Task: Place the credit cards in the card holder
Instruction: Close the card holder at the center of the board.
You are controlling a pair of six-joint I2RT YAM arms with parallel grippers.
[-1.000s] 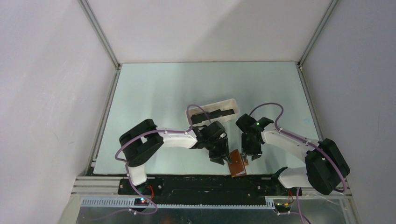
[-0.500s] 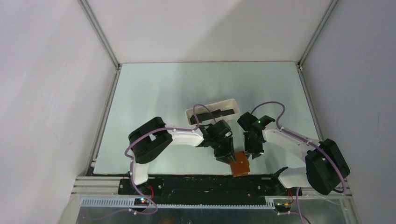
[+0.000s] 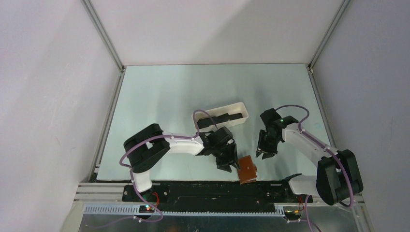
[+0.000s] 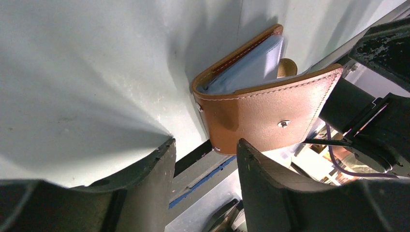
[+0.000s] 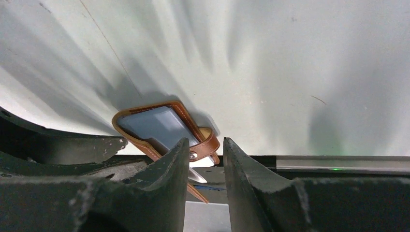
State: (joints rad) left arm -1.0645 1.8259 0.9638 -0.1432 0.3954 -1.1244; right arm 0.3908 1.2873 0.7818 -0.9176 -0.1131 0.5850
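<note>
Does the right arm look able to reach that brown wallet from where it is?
Probably yes. The wallet lies close beside the right gripper with bare table between them; the left gripper crowds only its other side.

Crowded near edge, open room farther back

The card holder lay half open at the near edge of the desk, just beside the black base rail, so its near side gave no room. The left gripper stood close on its left, jaws apart. The right gripper hung apart at its far right, with bare desk between. The white tray closed the way behind the left gripper. The far half stayed free.
</note>
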